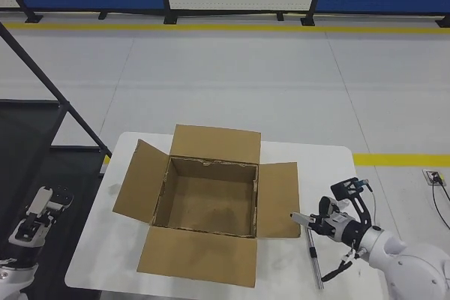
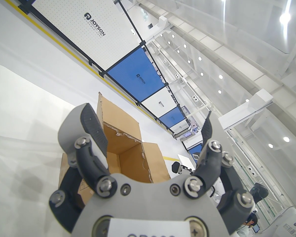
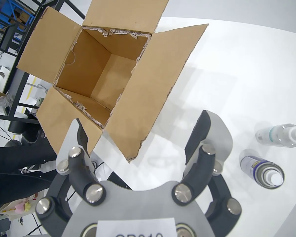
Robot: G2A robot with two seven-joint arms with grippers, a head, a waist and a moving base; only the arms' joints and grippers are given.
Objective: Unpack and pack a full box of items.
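Observation:
An open cardboard box stands in the middle of the white table, all flaps folded out and nothing visible inside. My right gripper hangs open and holds nothing just off the box's right flap; its fingers frame that flap's edge in the right wrist view. A clear spray bottle and a spray can stand upright on the table beside this gripper. Left of the table, off its edge, my left gripper is open and holds nothing, tilted upward with the box behind it.
A black metal frame stands beyond the table's left edge. A thin grey rod lies near the table's front right corner, by the right arm. Bare table surface stretches to the right of the box.

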